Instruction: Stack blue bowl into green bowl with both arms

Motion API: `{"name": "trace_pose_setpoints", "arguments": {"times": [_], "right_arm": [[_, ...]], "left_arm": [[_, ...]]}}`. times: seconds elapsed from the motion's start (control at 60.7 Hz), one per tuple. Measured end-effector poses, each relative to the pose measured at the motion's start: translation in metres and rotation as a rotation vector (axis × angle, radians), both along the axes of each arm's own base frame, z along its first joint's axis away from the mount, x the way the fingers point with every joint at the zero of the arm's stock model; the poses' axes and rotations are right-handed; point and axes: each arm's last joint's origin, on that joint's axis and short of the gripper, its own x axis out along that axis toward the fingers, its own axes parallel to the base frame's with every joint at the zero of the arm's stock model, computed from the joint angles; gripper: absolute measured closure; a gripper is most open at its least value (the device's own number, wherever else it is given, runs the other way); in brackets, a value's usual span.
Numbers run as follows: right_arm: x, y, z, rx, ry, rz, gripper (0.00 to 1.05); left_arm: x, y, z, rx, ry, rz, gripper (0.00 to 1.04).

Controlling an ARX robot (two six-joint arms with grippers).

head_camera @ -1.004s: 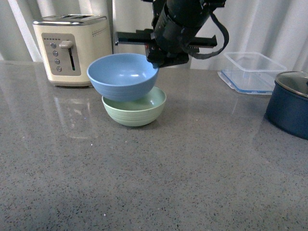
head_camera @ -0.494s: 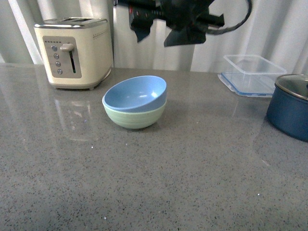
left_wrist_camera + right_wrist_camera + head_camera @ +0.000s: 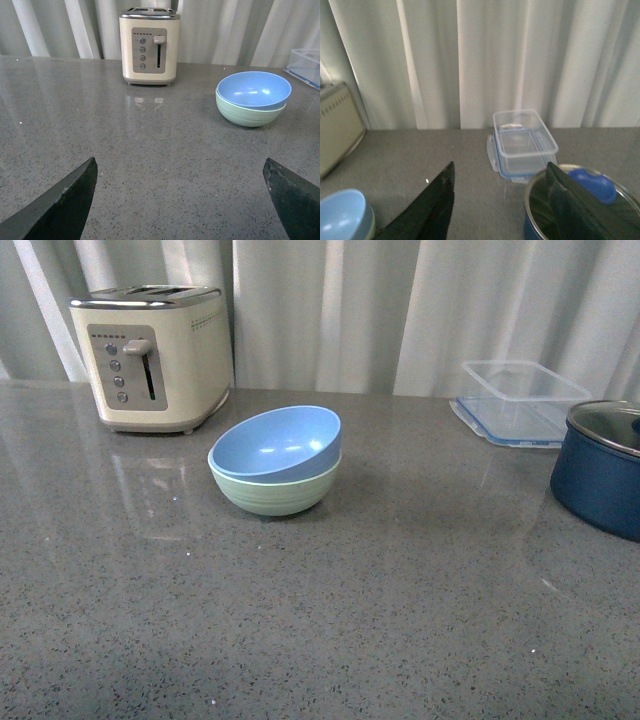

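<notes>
Two sets of fingers spreading wide, gripping nothing: left fingers [image 3: 65, 200] hovering over bare desk [image 3: 400, 620], right fingers [image 3: 437, 205] framing the navy pot [image 3: 580, 210]. Blue bowl [image 3: 277, 442] nesting, tilted, inside green bowl [image 3: 272, 492], sitting near toaster [image 3: 152, 356].

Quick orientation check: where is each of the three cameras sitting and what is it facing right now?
Front view: on the robot's body, facing the blue bowl tilted inside the green bowl; no arm shows.
Left wrist view: low over the countertop, facing the toaster and both bowls; the left gripper shows, fingers wide apart.
Right wrist view: raised, facing the curtain, clear container and navy pot; the right gripper shows, open.
All three share the blue bowl.
</notes>
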Motion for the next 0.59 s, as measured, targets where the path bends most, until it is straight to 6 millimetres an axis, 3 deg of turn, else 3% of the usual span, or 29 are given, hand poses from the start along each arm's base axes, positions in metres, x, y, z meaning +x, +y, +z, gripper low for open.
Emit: {"name": "trace_pose_setpoints", "arguments": {"times": [0.066, 0.198, 0.593], "right_arm": [[-0.011, -0.007, -0.018, -0.015, 0.025, 0.009, 0.72], [-0.042, -0.026, -0.044, -0.022, 0.022, 0.006, 1.04], [-0.092, -0.049, -0.083, -0.024, 0.027, 0.001, 1.04]], "left_arm": [[0.000, 0.000, 0.000, 0.000, 0.000, 0.000, 0.07], [0.000, 0.000, 0.000, 0.000, 0.000, 0.000, 0.07], [0.000, 0.000, 0.000, 0.000, 0.000, 0.000, 0.07]]}}
